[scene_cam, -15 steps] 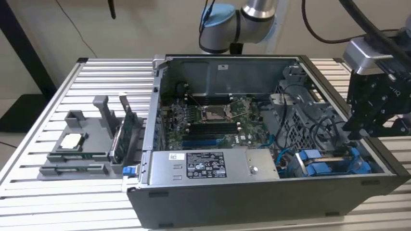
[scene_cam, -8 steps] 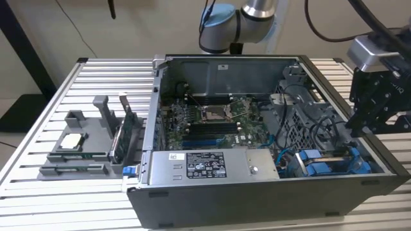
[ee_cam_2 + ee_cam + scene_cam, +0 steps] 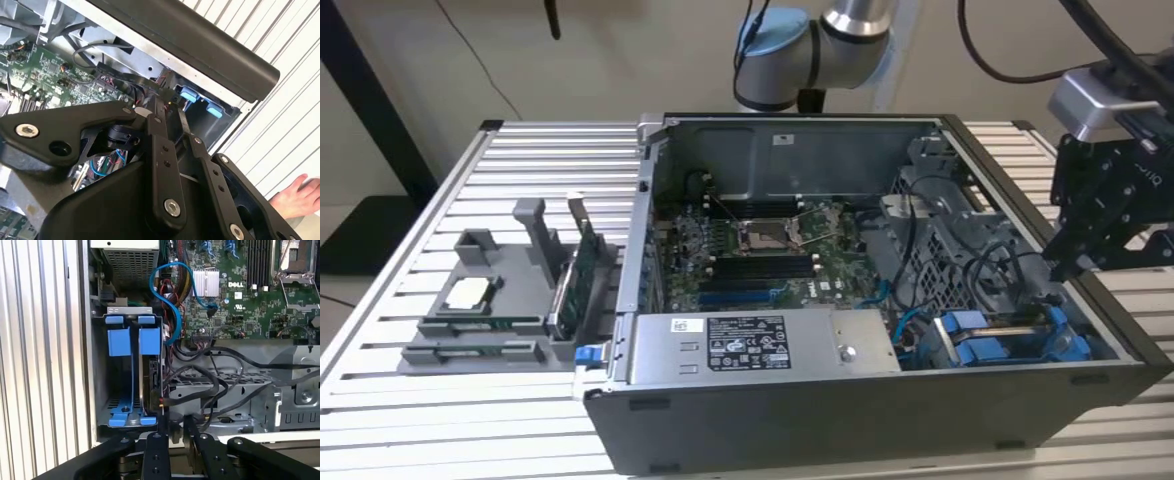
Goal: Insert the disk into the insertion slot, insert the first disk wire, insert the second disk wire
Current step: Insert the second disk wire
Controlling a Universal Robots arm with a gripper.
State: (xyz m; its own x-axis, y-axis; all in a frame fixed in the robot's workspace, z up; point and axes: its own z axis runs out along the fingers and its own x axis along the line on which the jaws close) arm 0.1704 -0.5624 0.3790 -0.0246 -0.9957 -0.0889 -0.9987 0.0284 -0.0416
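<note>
The table [image 3: 400, 400] is a pale metal surface of long parallel ribs with narrow grooves between them, running across the exterior view. An open dark grey computer case [image 3: 854, 425] lies on its side on the ribs, toward the exterior view's right. Just beside it, toward the exterior view's left, a grey parts holder [image 3: 480, 345] sits flat on the table.

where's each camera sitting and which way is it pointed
Exterior view: off the arm, looking down into the open computer case; claw at the exterior view's right.
First wrist view: on the arm, past the claw at the insertion slot.
Second wrist view: on the arm, past the claw toward the case rim and a person's hand.
All three share claw and insertion slot.
</note>
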